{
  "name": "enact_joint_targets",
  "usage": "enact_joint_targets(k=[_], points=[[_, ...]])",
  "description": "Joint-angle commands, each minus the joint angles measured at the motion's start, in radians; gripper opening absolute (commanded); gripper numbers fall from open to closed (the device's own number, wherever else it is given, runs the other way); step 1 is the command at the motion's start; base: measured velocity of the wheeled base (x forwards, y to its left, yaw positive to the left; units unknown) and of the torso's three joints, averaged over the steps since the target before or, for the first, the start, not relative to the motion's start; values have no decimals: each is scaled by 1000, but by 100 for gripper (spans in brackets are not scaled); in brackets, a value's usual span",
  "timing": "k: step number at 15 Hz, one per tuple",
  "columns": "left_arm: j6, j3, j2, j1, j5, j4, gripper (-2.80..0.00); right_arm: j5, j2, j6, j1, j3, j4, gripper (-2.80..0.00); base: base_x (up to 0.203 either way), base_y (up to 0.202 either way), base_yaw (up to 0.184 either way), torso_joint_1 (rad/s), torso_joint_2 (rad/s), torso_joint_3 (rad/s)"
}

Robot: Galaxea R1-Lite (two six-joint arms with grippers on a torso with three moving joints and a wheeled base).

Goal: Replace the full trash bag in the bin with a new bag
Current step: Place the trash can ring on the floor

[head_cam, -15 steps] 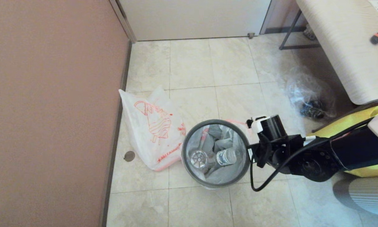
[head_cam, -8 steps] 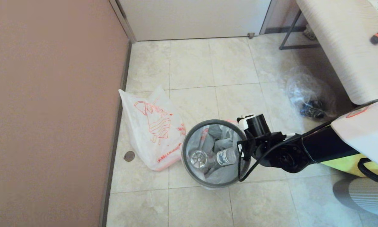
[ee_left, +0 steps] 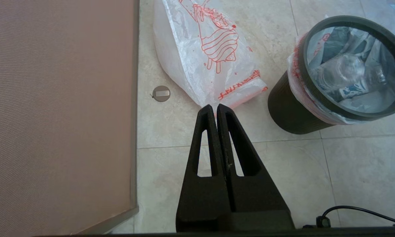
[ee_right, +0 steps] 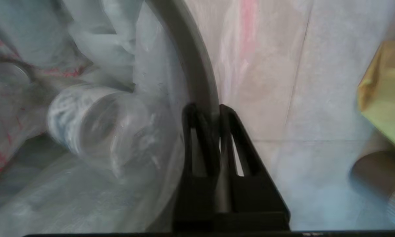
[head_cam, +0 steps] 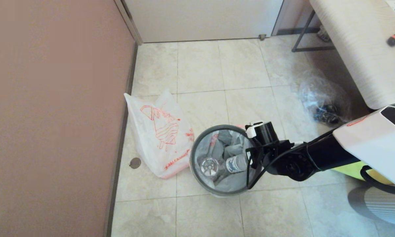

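The right gripper has just clamped shut on the hoop rim at the right edge of the bin. The full trash bag remains inside, so the hoop looks ready to lift. The new bag lies just left of the bin.

black bin with dark grey rim, white new bag with orange-red drawing

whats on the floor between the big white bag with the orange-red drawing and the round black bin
Nothing: bare tile separates the white plastic bag with the orange-red drawing from the round black plastic bin, clearest in the left wrist view.
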Motion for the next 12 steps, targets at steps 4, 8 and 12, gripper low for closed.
enact_joint_targets(k=[4,8,12], points=[[-1,1,0,0,0,0,-280,-8,-9,1,-3,5,-1,-280,0,0,0,0,0,0],[-1,0,0,0,0,0,-280,-10,-95,1,12,44,3,-280,0,0,0,0,0,0],[-1,0,0,0,0,0,-280,-10,-213,-2,45,127,8,-280,0,0,0,0,0,0]])
